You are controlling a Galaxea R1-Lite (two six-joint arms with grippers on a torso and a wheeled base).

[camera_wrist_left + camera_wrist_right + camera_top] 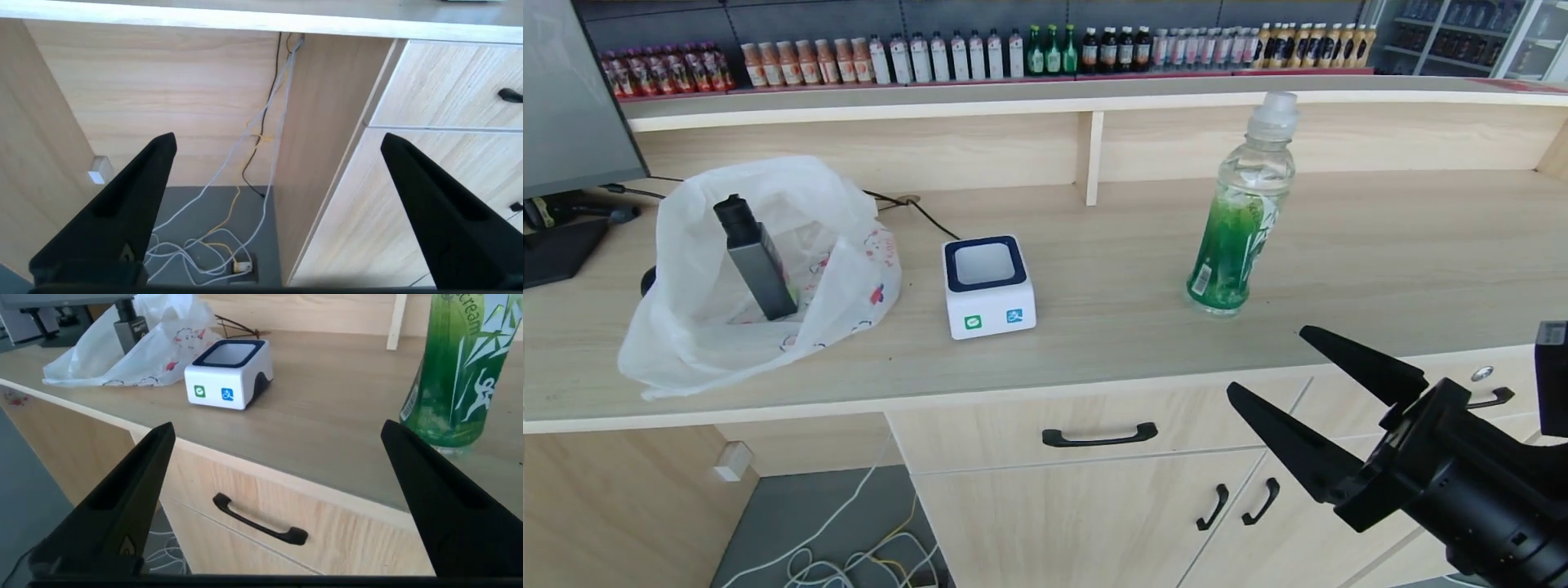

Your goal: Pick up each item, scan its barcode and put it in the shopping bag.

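Note:
A clear bottle with a green label (1241,214) (462,367) stands upright on the wooden counter (1111,269), right of centre. The white scanner box with a dark-rimmed top (987,286) (227,373) sits mid-counter. At the left lies the white plastic shopping bag (698,327) (139,339), with a grey, black-capped item (756,257) standing in it. My right gripper (1294,371) (278,449) is open and empty, in front of the counter edge, short of the bottle. My left gripper (278,163) is open in front of the counter, facing the cabinet gap and cables.
A dark monitor (572,98) and stand occupy the far left. A raised shelf with a divider (1094,155) runs behind the counter. Drawers with black handles (1099,435) (260,525) lie under the counter edge. Loose cables (212,245) cover the floor.

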